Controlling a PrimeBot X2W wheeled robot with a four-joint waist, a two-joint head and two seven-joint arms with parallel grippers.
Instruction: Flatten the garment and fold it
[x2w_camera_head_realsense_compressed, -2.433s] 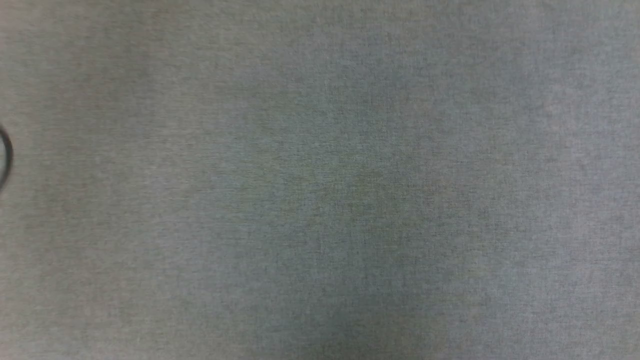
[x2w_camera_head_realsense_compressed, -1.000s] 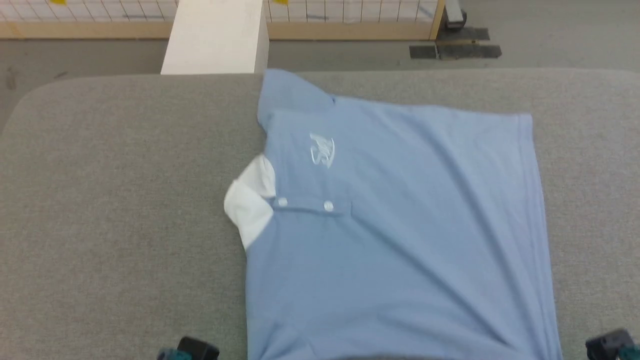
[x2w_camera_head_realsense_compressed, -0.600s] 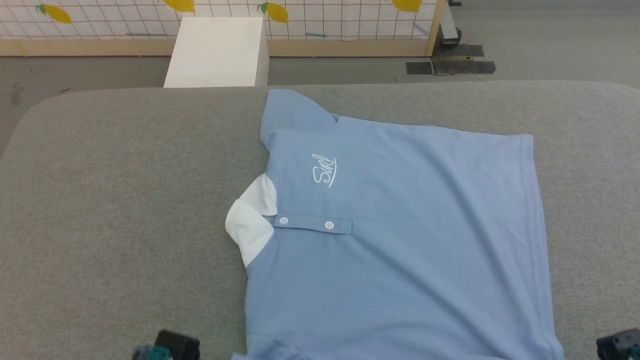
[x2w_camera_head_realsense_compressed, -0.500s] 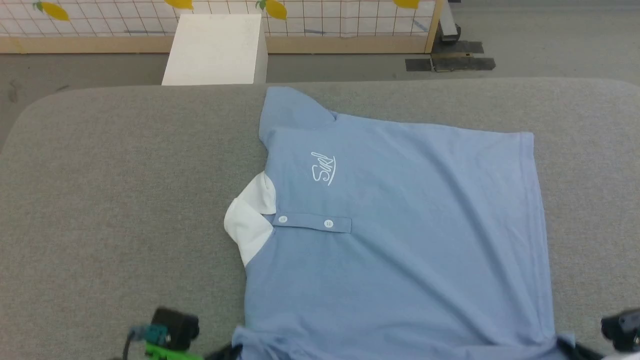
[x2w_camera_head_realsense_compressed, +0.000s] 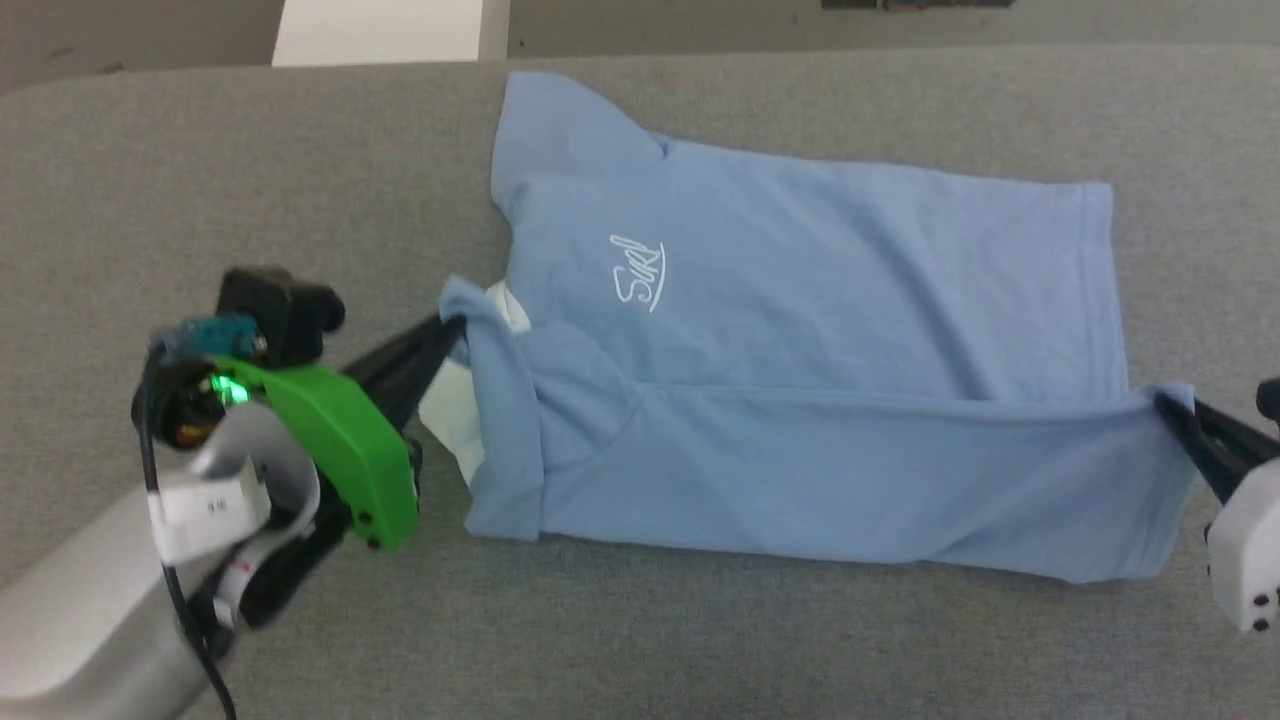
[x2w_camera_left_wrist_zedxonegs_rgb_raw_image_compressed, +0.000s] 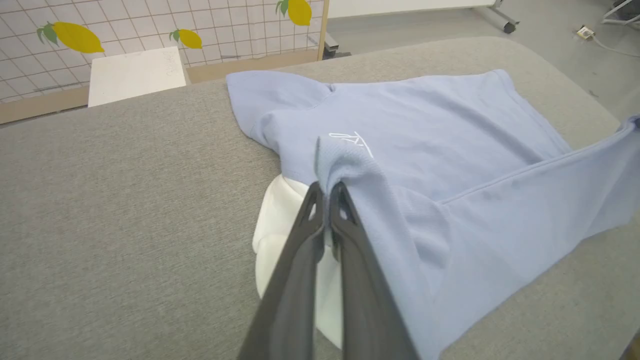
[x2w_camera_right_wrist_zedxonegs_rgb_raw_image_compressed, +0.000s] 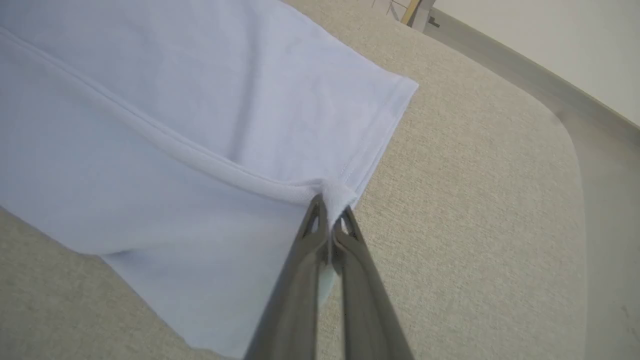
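The garment, a light blue polo shirt with a white script logo, lies across the grey padded table, its near long edge lifted and carried over the body. My left gripper is shut on the near shoulder corner, raised just above the white collar. In the left wrist view the garment drapes off the left gripper, with the collar beneath. My right gripper is shut on the near hem corner. The right wrist view shows the garment pinched at the hem by the right gripper.
A white box stands beyond the table's far edge, also seen as a white box before a tiled lemon-print panel. Bare grey table spreads to the left of the shirt and along the near side. The table's rounded corner borders floor.
The head camera tilted down from the earlier frames. Both grippers, shut on the shirt's near corners, have come down and carried the near edge toward the middle, making a lengthwise fold that covers the button placket.
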